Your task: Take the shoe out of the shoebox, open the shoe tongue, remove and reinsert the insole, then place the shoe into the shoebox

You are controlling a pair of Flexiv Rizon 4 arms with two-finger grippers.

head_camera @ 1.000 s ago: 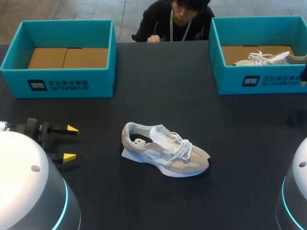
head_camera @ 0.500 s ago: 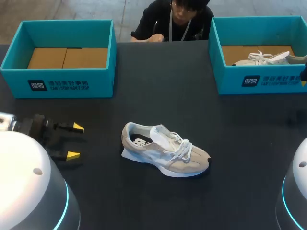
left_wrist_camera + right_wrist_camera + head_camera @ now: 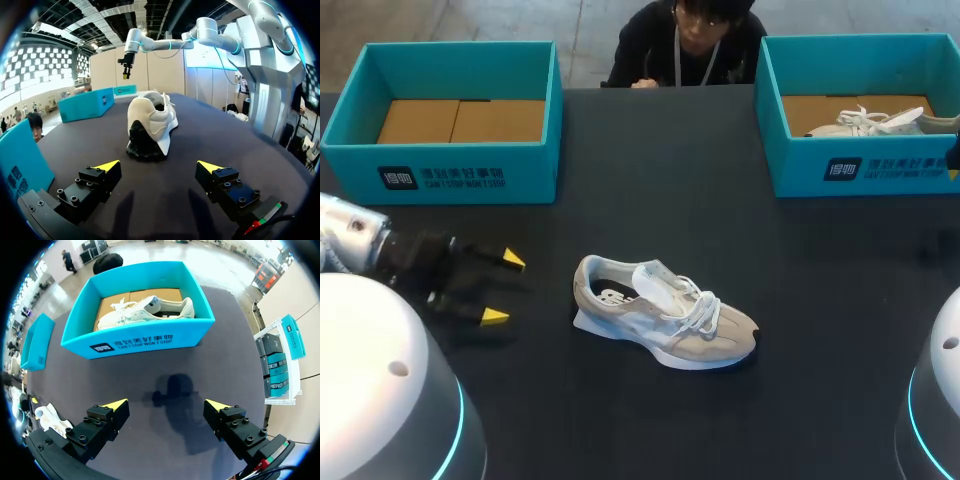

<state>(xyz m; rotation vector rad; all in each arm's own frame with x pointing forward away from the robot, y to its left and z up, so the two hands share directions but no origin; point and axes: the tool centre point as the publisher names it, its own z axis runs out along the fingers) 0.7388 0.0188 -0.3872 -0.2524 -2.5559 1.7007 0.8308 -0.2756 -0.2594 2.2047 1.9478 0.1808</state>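
A beige sneaker (image 3: 660, 315) with white laces lies on its sole in the middle of the black table, its toe to the right and its tongue lifted. My left gripper (image 3: 500, 288) stands open just left of the heel, without touching it. In the left wrist view the sneaker (image 3: 150, 122) lies heel-first ahead of the open left gripper (image 3: 159, 166). A teal shoebox (image 3: 440, 175) at the back left holds only cardboard. My right gripper (image 3: 165, 405) hangs open over bare table in front of the back-right shoebox (image 3: 145, 340).
The right shoebox (image 3: 860, 170) holds a second, white shoe (image 3: 870, 122). A person's hand (image 3: 642, 82) is at the table's far edge between the two boxes. Bare tabletop surrounds the sneaker on all sides.
My left gripper has moved right, toward the sneaker's heel, and stayed open. The sneaker and the right arm have not moved.
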